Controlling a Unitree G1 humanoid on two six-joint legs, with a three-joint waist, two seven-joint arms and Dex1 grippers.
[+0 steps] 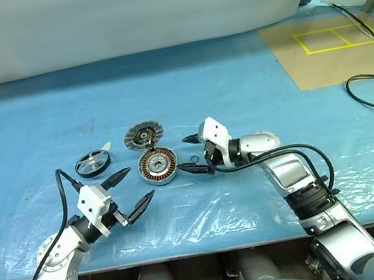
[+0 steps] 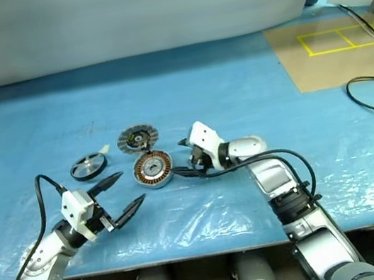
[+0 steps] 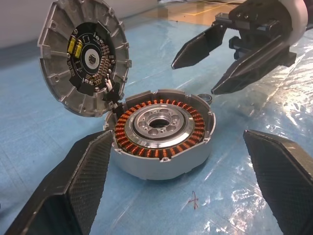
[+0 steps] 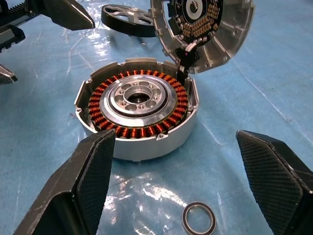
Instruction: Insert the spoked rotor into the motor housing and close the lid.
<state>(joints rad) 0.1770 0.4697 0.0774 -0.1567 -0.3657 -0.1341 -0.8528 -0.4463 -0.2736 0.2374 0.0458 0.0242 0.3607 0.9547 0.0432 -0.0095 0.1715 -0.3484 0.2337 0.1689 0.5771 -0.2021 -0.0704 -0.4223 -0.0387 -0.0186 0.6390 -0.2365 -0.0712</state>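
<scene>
Both claws spread wide, gripping nothing. Left gripper (image 1: 130,189) hovered just left of motor housing (image 1: 158,166); right gripper (image 1: 191,154) just beside its right, touching nothing. Lid (image 1: 143,135) stood open, hinged at far rim. Spoked rotor (image 1: 92,164) lay apart, leftward on blue sheet (image 1: 235,81). Small ring (image 4: 199,218) near right fingers.

Blue plastic sheet (image 1: 165,93) (glossy, wrinkled), white backdrop (image 1: 116,15), brown floor (image 1: 323,52)

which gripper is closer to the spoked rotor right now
Left. The left gripper, open, sits just in front of the spoked rotor. The right gripper, also open, is on the far side of the motor housing from it.
</scene>
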